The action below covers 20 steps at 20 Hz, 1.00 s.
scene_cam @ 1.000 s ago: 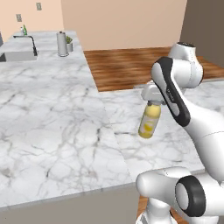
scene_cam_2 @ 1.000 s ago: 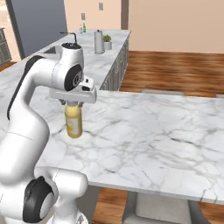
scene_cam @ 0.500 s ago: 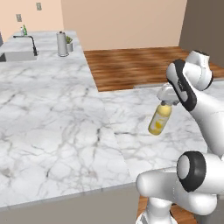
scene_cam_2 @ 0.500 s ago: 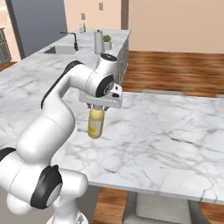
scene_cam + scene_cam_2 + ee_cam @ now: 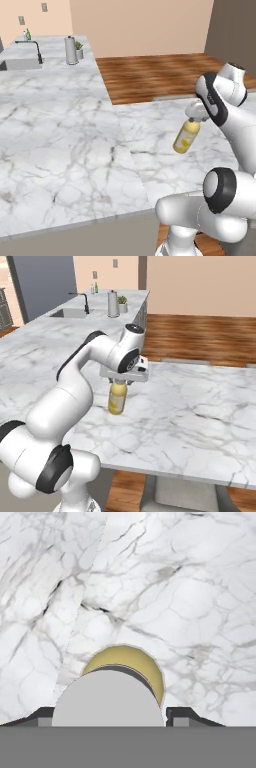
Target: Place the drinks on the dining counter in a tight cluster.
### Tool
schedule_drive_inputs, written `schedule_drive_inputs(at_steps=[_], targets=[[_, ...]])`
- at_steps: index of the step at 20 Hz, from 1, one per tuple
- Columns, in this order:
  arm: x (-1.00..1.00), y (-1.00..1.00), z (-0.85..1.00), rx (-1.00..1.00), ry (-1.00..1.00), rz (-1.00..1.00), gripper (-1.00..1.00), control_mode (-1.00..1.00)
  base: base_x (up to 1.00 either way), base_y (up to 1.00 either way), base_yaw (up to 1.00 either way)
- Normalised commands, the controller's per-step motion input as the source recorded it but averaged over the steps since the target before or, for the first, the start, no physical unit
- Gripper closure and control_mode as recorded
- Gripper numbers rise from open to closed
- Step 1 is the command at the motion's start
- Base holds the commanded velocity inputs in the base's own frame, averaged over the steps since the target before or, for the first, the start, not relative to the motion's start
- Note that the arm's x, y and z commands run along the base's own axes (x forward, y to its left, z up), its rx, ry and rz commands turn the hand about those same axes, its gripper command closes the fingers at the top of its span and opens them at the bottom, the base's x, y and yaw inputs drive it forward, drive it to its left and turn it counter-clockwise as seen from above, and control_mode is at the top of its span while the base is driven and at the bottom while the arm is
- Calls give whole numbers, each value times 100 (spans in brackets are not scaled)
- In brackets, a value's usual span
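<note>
My gripper (image 5: 195, 118) (image 5: 123, 380) is shut on the pale cap of the yellow juice bottle (image 5: 186, 138) (image 5: 117, 398). The bottle hangs slightly tilted, its base low over the dining counter (image 5: 155, 165) (image 5: 200, 406), just right of the seam with the neighbouring marble top. From the hand, the cap and yellow shoulder of the bottle (image 5: 146, 668) sit between the dark fingertips (image 5: 179, 714), with veined marble beneath. Two tiny bottles, one green (image 5: 28, 34) (image 5: 96, 288), stand far back behind the sink.
The marble top with the sink (image 5: 20, 64) and dark faucet (image 5: 85, 301) stretches away to the left. A paper towel roll and a small potted plant (image 5: 122, 304) stand at its far end. A grey stool (image 5: 185, 496) sits under the counter's near edge. Wooden floor lies beyond.
The arm has swung to the right, carrying the yellow juice bottle across the marble towards the dining counter. The grip has stayed the same.
</note>
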Motion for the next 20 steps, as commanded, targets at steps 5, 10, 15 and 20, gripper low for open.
schedule_drive_inputs(at_steps=[5, 10, 15, 20], targets=[[8, 12, 0, -15, 6, 0, 100, -100, 0, 0, 0], [27, 43, 0, -19, 11, -6, 100, -100, 0, 0, 0], [6, 6, -4, 0, 0, -1, 100, -100, 0, 0, 0], [2, 22, -17, 1, 0, 0, 100, -100, 0, 0, 0]])
